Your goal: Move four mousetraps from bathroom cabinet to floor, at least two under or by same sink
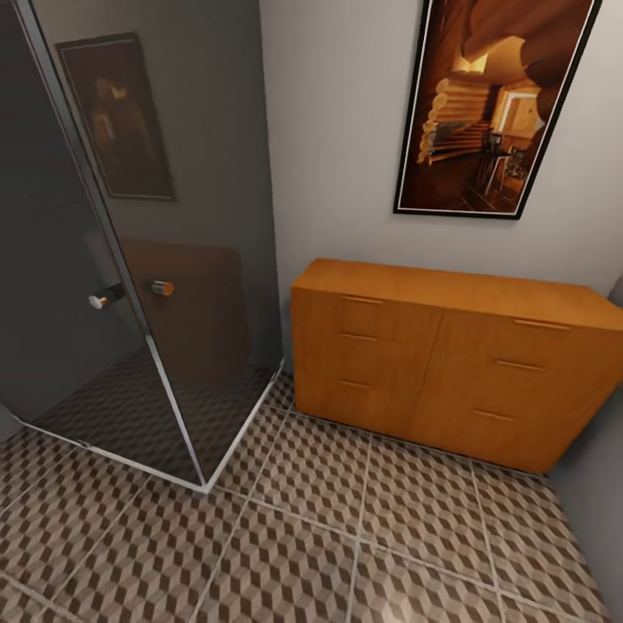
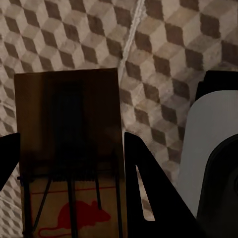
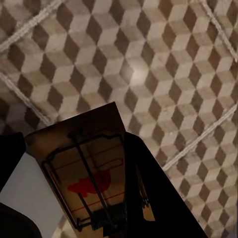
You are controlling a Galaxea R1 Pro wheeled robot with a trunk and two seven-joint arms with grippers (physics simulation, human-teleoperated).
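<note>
From the head view, the orange-brown cabinet [image 1: 450, 363] stands against the pale wall at about three o'clock of the picture, its drawer fronts closed and its flat top bare, with a framed picture [image 1: 493, 104] hanging above it at one o'clock. A dark glass shower enclosure [image 1: 147, 260] takes the nine to eleven o'clock side, its round chrome knob [image 1: 104, 299] on the door, and the cube-patterned bathroom floor [image 1: 346, 536] spreads across six o'clock. In the left wrist view, the left gripper [image 2: 72, 163] is clamped on a mousetrap [image 2: 69, 148] (a red mouse is printed on its board), the black fingers [image 2: 148, 188] pressing its two long edges above the tiles. In the right wrist view, the right gripper [image 3: 74, 168] likewise grips a second mousetrap [image 3: 87, 173], held tilted over the floor, its wire spring and red print facing the camera.
</note>
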